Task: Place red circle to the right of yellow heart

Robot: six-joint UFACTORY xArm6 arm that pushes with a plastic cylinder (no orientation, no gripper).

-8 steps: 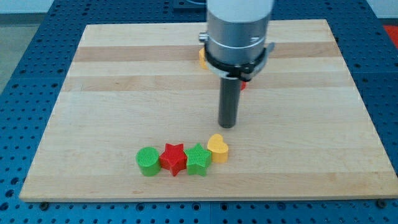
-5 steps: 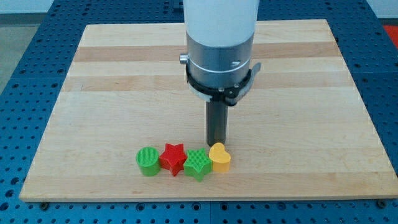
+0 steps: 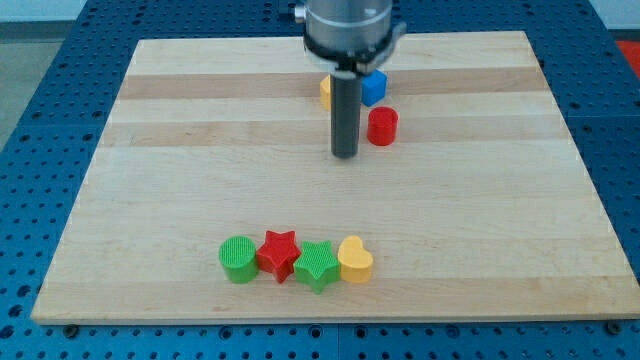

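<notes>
My tip (image 3: 345, 155), a bare rod with nothing held, was seen just left of the red circle (image 3: 382, 127). The yellow heart (image 3: 355, 260) lay well below, flanked by a green star (image 3: 317, 265).

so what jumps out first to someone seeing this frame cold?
The dark rod comes down from the view's top centre, with my tip on the board just left of the red circle. Behind the rod sit a blue block and a partly hidden yellow block. Near the view's bottom is a tight row: green circle, red star, green star, yellow heart.
</notes>
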